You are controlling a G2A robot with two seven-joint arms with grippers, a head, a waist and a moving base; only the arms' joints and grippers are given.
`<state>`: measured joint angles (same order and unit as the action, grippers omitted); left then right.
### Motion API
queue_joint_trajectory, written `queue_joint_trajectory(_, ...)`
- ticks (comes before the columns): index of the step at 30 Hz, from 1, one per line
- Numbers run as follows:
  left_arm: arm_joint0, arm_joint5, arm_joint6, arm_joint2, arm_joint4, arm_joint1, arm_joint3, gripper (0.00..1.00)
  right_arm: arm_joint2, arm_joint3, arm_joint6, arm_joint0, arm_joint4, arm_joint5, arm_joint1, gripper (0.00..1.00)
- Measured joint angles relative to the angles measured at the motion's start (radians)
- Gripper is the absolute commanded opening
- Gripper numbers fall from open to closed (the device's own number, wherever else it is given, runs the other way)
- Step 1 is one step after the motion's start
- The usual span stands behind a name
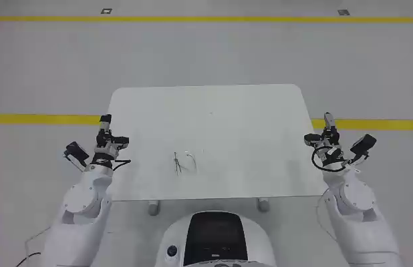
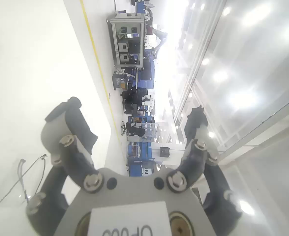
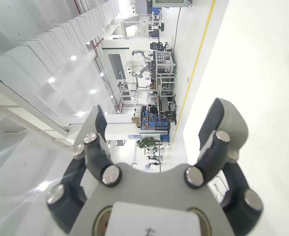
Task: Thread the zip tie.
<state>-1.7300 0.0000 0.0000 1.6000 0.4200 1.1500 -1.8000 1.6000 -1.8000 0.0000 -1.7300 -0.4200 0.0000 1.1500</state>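
Thin zip ties lie on the white table near its front edge, a dark one and a pale curved one beside it. In the left wrist view the zip ties show as thin lines on the tabletop. My left gripper is held up over the table's left edge, open and empty, its fingers wide apart. My right gripper is raised off the table's right edge, also open with nothing between its fingers.
The tabletop is bare apart from the zip ties. Yellow floor lines run behind and beside the table. Machinery and racks stand far off in the hall.
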Motion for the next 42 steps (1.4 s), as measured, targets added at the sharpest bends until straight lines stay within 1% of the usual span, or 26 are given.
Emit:
queue_joint_trajectory(1,0.0,0.0,0.0,0.0,0.0,0.0,0.0,1.0,0.0,0.0,0.0,0.0,0.0,0.0,0.0,0.78)
queue_joint_trajectory(2,0.0,0.0,0.0,0.0,0.0,0.0,0.0,0.78,0.0,0.0,0.0,0.0,0.0,0.0,0.0,1.0)
queue_joint_trajectory(3,0.0,0.0,0.0,0.0,0.0,0.0,0.0,1.0,0.0,0.0,0.0,0.0,0.0,0.0,0.0,1.0)
queue_joint_trajectory(6,0.001,-0.007,-0.011,-0.004,-0.013,-0.002,-0.008,1.0,0.0,0.0,0.0,0.0,0.0,0.0,0.0,1.0)
queue_joint_trajectory(9,-0.005,0.002,-0.056,-0.026,-0.148,-0.007,-0.021,1.0,0.0,0.0,0.0,0.0,0.0,0.0,0.0,1.0)
queue_joint_trajectory(10,-0.006,-0.005,-0.064,-0.034,-0.193,-0.007,-0.023,1.0,0.0,0.0,0.0,0.0,0.0,0.0,0.0,1.0)
queue_joint_trajectory(11,-0.007,-0.011,-0.064,-0.036,-0.204,-0.006,-0.023,1.0,0.0,0.0,0.0,0.0,0.0,0.0,0.0,1.0)
queue_joint_trajectory(19,-0.007,-0.014,-0.061,-0.035,-0.189,-0.006,-0.022,1.0,0.0,0.0,0.0,0.0,0.0,0.0,0.0,1.0)
queue_joint_trajectory(21,-0.004,-0.023,-0.07,-0.036,-0.2,-0.007,-0.025,1.0,0.0,0.0,0.0,0.0,0.0,0.0,0.0,1.0)
queue_joint_trajectory(22,-0.002,-0.037,-0.085,-0.036,-0.231,-0.009,-0.024,1.0,0.0,0.0,0.0,0.0,0.0,0.0,0.0,1.0)
queue_joint_trajectory(24,-0.001,-0.044,-0.106,-0.037,-0.291,-0.012,-0.024,1.0,0.0,0.0,0.0,0.0,0.0,0.0,0.0,1.0)
queue_joint_trajectory(27,-0.006,-0.031,-0.156,-0.05,-0.431,-0.019,-0.034,1.0,0.0,0.0,0.0,0.0,0.0,0.0,0.0,1.0)
queue_joint_trajectory(29,-0.011,-0.019,-0.219,-0.067,-0.534,-0.026,-0.041,1.0,0.0,0.0,0.0,0.0,0.0,0.0,0.0,1.0)
queue_joint_trajectory(30,-0.011,-0.018,-0.246,-0.07,-0.572,-0.028,-0.043,1.0,0.0,0.0,0.0,0.0,0.0,0.0,0.0,1.0)
queue_joint_trajectory(31,-0.011,-0.019,-0.258,-0.07,-0.6,-0.028,-0.043,1.0,0.0,0.0,0.0,0.0,0.0,0.0,0.0,1.0)
queue_joint_trajectory(34,-0.01,-0.02,-0.245,-0.069,-0.582,-0.028,-0.043,1.0,0.0,0.0,0.0,0.0,0.0,0.0,0.0,1.0)
queue_joint_trajectory(40,-0.01,-0.02,-0.245,-0.069,-0.58,-0.028,-0.043,1.0,0.0,0.0,0.0,0.0,0.0,0.0,0.0,1.0)
queue_joint_trajectory(41,-0.009,-0.019,-0.247,-0.071,-0.582,-0.029,-0.044,1.0,0.0,0.0,0.0,0.0,0.0,0.0,0.0,1.0)
queue_joint_trajectory(42,0.0,-0.011,-0.257,-0.079,-0.592,-0.03,-0.046,1.0,0.0,0.0,0.0,0.0,0.0,0.0,0.0,1.0)
